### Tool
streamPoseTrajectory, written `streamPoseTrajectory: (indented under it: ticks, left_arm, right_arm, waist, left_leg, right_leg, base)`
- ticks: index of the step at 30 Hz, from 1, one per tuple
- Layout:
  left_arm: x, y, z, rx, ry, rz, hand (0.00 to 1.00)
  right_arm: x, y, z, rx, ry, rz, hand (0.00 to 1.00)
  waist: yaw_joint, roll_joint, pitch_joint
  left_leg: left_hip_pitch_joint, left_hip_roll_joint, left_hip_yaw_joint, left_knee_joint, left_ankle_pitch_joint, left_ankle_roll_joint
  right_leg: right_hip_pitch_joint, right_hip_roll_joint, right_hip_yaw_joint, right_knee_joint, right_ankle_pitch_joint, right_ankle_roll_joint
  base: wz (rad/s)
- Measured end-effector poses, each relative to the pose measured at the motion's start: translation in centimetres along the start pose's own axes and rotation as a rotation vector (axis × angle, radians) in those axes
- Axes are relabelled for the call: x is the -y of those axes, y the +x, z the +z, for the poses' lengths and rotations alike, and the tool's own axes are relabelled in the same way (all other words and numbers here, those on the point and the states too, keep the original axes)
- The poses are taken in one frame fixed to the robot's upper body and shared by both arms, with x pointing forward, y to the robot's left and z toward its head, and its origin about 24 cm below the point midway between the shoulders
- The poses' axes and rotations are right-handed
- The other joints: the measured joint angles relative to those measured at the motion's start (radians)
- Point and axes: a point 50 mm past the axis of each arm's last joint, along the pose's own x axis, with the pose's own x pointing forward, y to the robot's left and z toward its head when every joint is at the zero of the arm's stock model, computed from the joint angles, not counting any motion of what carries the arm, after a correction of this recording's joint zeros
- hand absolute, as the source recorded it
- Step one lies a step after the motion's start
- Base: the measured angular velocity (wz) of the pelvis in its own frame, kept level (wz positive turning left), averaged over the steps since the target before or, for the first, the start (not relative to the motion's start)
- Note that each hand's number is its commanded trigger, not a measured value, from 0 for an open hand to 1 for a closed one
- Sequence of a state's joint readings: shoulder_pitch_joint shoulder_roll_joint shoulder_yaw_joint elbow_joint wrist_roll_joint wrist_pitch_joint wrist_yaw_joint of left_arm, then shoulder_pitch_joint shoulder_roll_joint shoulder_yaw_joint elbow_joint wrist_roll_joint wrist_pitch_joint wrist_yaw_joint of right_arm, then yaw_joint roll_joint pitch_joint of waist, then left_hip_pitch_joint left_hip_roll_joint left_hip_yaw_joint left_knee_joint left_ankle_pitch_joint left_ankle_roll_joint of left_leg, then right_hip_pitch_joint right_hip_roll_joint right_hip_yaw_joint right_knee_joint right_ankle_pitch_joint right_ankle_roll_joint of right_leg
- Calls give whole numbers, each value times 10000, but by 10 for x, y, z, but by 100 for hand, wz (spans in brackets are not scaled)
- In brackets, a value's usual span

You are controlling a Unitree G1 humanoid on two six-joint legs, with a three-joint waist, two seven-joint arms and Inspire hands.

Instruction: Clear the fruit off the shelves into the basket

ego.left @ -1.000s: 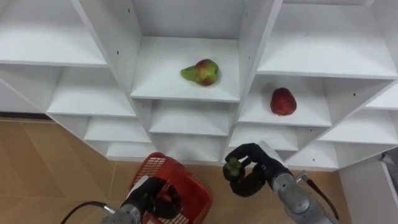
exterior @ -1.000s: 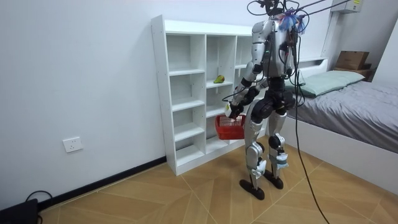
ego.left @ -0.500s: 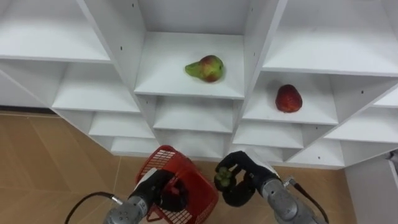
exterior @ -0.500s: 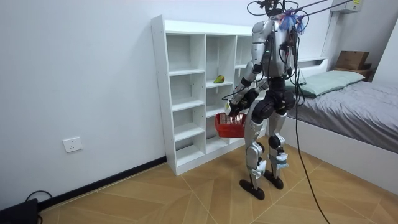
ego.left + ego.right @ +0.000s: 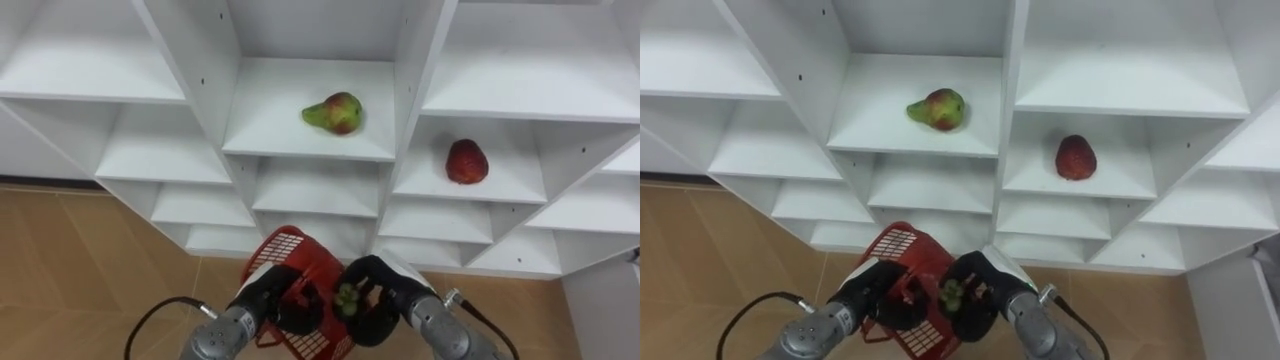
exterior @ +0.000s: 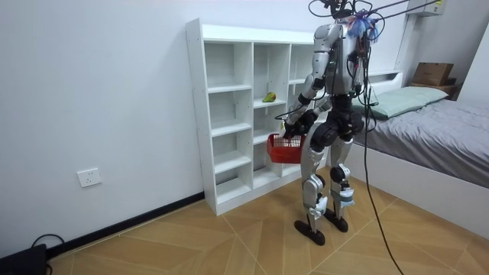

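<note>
My right hand [image 5: 390,297] clenched a small green fruit [image 5: 347,296], btm centre, at the red basket [image 5: 292,246] gripped by my left hand [image 5: 268,292]. Prob. light, firm, slick, so cup it all round.

A bedroom in a home: a bed [image 6: 439,126] with grey cover and pillow [image 6: 405,98] lies at the room view's right, a white shelf unit [image 6: 194,114] stands against the wall at centre, parquet floor [image 6: 229,244] below, a socket [image 6: 89,177] lower left.
</note>
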State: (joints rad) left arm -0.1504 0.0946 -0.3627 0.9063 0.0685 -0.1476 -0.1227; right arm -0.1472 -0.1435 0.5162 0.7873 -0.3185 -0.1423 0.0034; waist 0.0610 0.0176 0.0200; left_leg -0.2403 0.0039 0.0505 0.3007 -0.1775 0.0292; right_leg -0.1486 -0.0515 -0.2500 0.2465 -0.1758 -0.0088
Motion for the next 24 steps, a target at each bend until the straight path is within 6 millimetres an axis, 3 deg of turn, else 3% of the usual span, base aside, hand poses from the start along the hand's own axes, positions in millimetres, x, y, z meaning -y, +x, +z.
streamPoseTrajectory:
  ticks: [13, 19, 20, 21, 23, 24]
  left_arm:
    - [4, 1, 1, 70, 96, -168, 100]
    - [5, 1, 3, 153, 91, -307, 100]
    - [6, 1, 3, 158, 85, -324, 100]
    - [6, 1, 3, 162, 81, -329, 100]
    - [6, 1, 3, 167, 77, -340, 100]
    - [6, 1, 3, 167, 77, -350, 100]
  right_arm:
    - [-2, 0, 1, 23, -52, 183, 100]
    - [-3, 0, 1, 26, -50, 391, 100]
    - [-3, 0, 1, 28, -47, 423, 92]
    - [-4, 0, 1, 30, -46, 432, 53]
    - [-4, 0, 1, 28, -46, 466, 1]
    - [-4, 0, 1, 26, -42, 479, 0]
  waist:
    - [1, 5, 17]
    - [3, 30, 68]
    - [6, 33, 76]
    - [6, 33, 76]
    - [7, 34, 77]
    - [7, 35, 77]
  left_leg:
    - [-21, 0, 5, -10, 1, 2]
    - [-111, 2, 9, -2, 1, 2]
    - [-114, 0, 15, -1, 1, 2]
    - [-114, -1, 16, -1, 1, 2]
    - [-120, -3, 18, 5, 1, 2]
    - [-123, -3, 18, 6, 1, 2]
  right_leg:
    - [-54, -10, -2, 56, -2, 2]
    - [-134, -11, 1, 72, -3, 1]
    - [-138, -12, 1, 72, -3, 2]
    - [-140, -12, 1, 71, -4, 2]
    - [-147, -14, -3, 68, -6, 4]
    - [-150, -14, -4, 68, -6, 4]
  base:
    - [0]
    - [0]
    - [0]
    - [0]
    - [0]
    - [0]
